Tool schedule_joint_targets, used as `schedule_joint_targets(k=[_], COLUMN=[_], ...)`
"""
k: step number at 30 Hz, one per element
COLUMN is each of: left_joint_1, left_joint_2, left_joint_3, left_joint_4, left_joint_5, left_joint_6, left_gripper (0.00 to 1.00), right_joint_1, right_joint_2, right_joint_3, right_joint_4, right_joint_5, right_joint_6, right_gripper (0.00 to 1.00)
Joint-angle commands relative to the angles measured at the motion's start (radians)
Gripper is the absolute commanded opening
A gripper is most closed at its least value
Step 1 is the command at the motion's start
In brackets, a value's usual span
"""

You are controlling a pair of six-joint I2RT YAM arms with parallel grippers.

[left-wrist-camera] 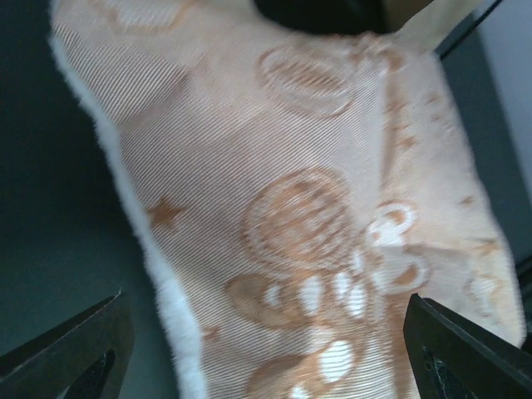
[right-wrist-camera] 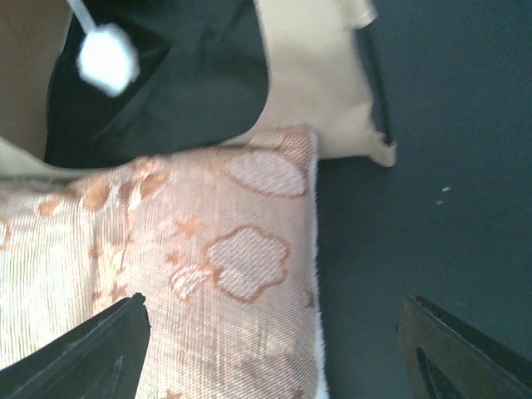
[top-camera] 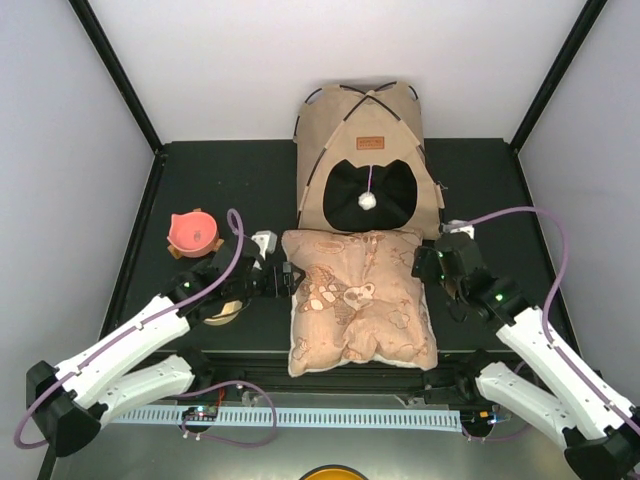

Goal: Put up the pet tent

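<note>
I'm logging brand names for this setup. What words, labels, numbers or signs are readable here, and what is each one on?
Brown label patch on the pet tent, above its opening: any lettering is too small to read.
Cushion: only woven pictures and stars, no words.
Pink bowl: no text visible.
Nothing else readable in any view.

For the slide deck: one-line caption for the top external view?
Left gripper and right gripper, both open, flank the cushion lying before the standing pet tent; pink bowl at left.
</note>
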Motion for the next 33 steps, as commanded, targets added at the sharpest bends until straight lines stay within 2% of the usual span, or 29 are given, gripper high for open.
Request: schedule_joint_targets(k=[1,4,7,10,13,16,18,20,22,24,25,28,30,33], left_joint_1=[0.035,0.04,0.049,0.052,0.047,0.024,-0.013,-0.061,-0.092,-0.112,-0.119,-0.13,-0.135,-0.141], left_joint_2=[-0.005,0.014,0.049,0.111,0.202,0.274,0.296,0.316,0.346,0.375,0.405,0.434,0.44,0.446], left_joint_3=[-0.072,-0.137,-0.22,-0.284,-0.316,-0.29,-0.255,-0.216,-0.179,-0.147,-0.138,-0.139,-0.143,-0.144], left_joint_4=[-0.023,0.053,0.206,0.366,0.546,0.653,0.681,0.703,0.728,0.734,0.739,0.781,0.814,0.832], left_joint_5=[0.083,0.174,0.308,0.397,0.488,0.563,0.56,0.546,0.548,0.549,0.55,0.547,0.541,0.528], left_joint_6=[0.002,-0.011,-0.046,-0.091,-0.124,-0.15,-0.151,-0.149,-0.15,-0.15,-0.151,-0.172,-0.187,-0.19], left_gripper=[0.89,0.88,0.82,0.76,0.74,0.51,0.38,0.3,0.22,0.2,0.19,0.18,0.18,0.18], right_joint_1=[-0.004,-0.019,-0.072,-0.104,-0.103,-0.092,-0.049,0.007,0.055,0.096,0.114,0.154,0.174,0.204], right_joint_2=[0.078,0.096,0.064,0.055,0.081,0.111,0.127,0.149,0.178,0.191,0.19,0.18,0.18,0.194], right_joint_3=[-0.008,-0.078,-0.18,-0.263,-0.309,-0.305,-0.252,-0.202,-0.169,-0.149,-0.144,-0.14,-0.138,-0.141], right_joint_4=[0.013,0.067,0.162,0.258,0.368,0.42,0.403,0.383,0.385,0.397,0.405,0.432,0.433,0.405], right_joint_5=[-0.199,-0.292,-0.468,-0.604,-0.752,-0.87,-0.881,-0.865,-0.893,-0.907,-0.909,-0.92,-0.918,-0.881], right_joint_6=[-0.071,-0.044,-0.02,-0.01,-0.026,-0.053,-0.084,-0.1,-0.098,-0.093,-0.085,-0.067,-0.063,-0.073], right_gripper=[0.84,0.83,0.8,0.71,0.55,0.3,0.23,0.23,0.28,0.34,0.42,0.56,0.61,0.63])
